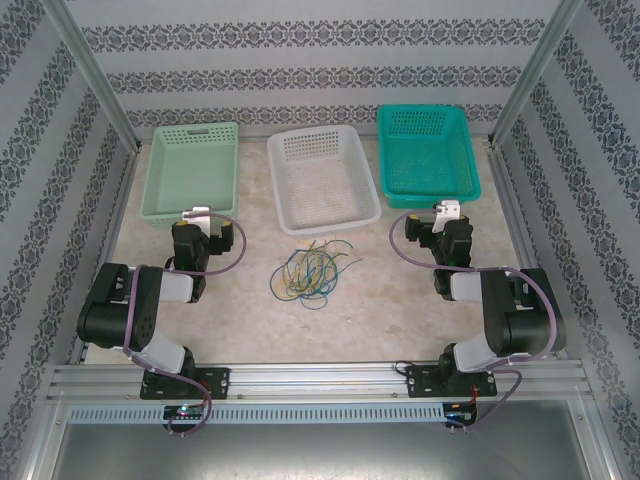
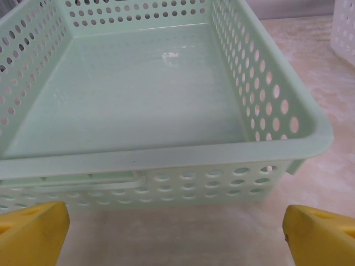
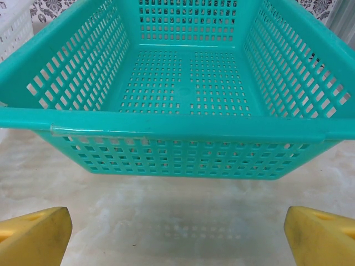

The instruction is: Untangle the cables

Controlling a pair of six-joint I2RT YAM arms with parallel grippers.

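yellow pads of the left gripper sit at the two lower corners of its wrist view, jaws spread fully wide with nothing between them. the right gripper matches, its yellow pads equally far apart and holding nothing. each gripper faces a basket: the left looks into the pale green basket, the right into the teal basket, both with bare floors. from above, the arms are folded back near their bases, one on either side, a pose that appears meant to leave the middle of the table open for work. the cables lie there in one loose tangle of yellow, blue and green loops, between the two grippers and just in front of the white basket, touched by neither. three baskets in a row behind the tangle suggest one destination per colour, though this is inference; no separating has begun. hard to read: how many cables there are, where each end lies, and which strand crosses over which, since the wires are thin and overlap. the wrist views cut the pads off at the frame edge.
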